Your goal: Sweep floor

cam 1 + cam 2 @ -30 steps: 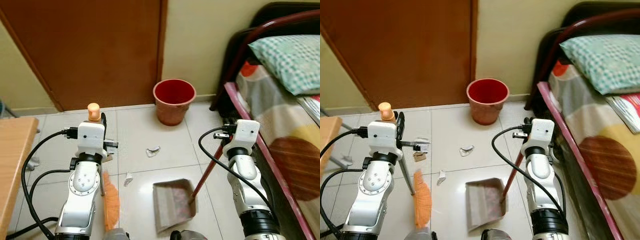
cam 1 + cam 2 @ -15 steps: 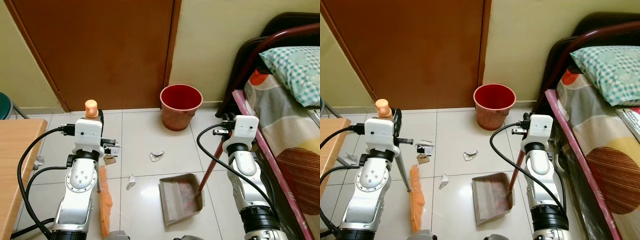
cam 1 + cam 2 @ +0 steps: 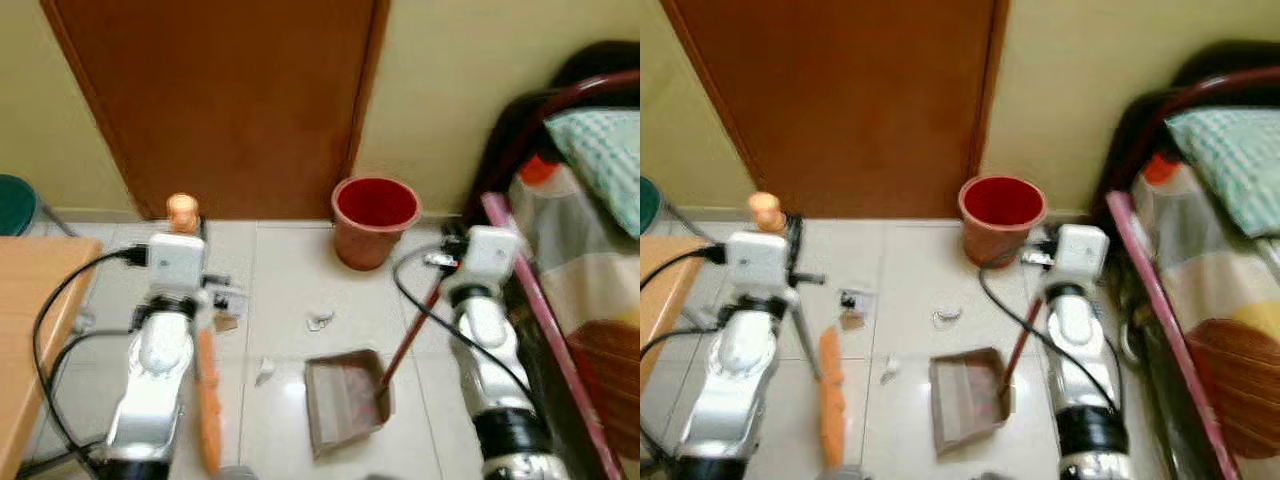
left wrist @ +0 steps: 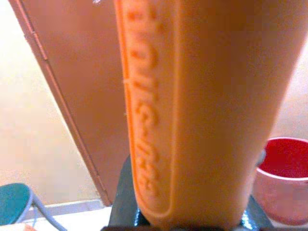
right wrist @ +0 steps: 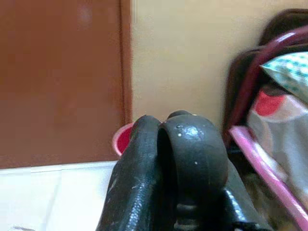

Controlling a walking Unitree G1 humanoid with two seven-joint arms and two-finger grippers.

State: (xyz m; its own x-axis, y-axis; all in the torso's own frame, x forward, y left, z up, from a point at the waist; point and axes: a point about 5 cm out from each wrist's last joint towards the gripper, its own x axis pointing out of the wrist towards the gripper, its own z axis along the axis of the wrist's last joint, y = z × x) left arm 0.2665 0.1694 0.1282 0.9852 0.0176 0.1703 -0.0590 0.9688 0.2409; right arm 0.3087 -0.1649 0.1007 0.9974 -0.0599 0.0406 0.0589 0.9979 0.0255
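Two arms up front, head views blurred. Far left: corner of a wooden table (image 3: 25, 300) and a teal stool (image 3: 15, 200) behind it, by the wall. Brown door (image 3: 215, 95) straight ahead.

Left gripper (image 3: 190, 225) is clamped on the broom (image 3: 208, 400): orange handle tip pokes up above the wrist, thin shaft runs down past the arm, orange bristle head rests on the white tile floor (image 3: 290, 260) just beside the left forearm. Left wrist cam is mostly orange handle (image 4: 202, 110) w/ raised lettering, v. close, dark fingers just visible on both sides of it at the bottom.

Debris on tiles btwn the arms: small dark-and-white scrap (image 3: 228, 300) just right of the left wrist, brown bit (image 3: 224, 322) under it, crumpled white paper (image 3: 320, 320) mid-floor, another white scrap (image 3: 265, 370) near the dustpan's left edge.

Dustpan (image 3: 345, 400) sits flat on the floor, centre-low, open mouth facing away from the bed; reddish smudge inside. Its long red handle (image 3: 405, 335) slants up to the right gripper (image 3: 445, 262), which is closed round the top of it. Right wrist cam: black fingers (image 5: 192, 159) either side of the handle's black looped end, close-up.

Red bucket (image 3: 376, 220) stands upright by the wall, right of the door, well apart from the dustpan.

Far right: bed (image 3: 590, 300) w/ dark red frame, patterned sheet, checked pillow (image 3: 610, 145).
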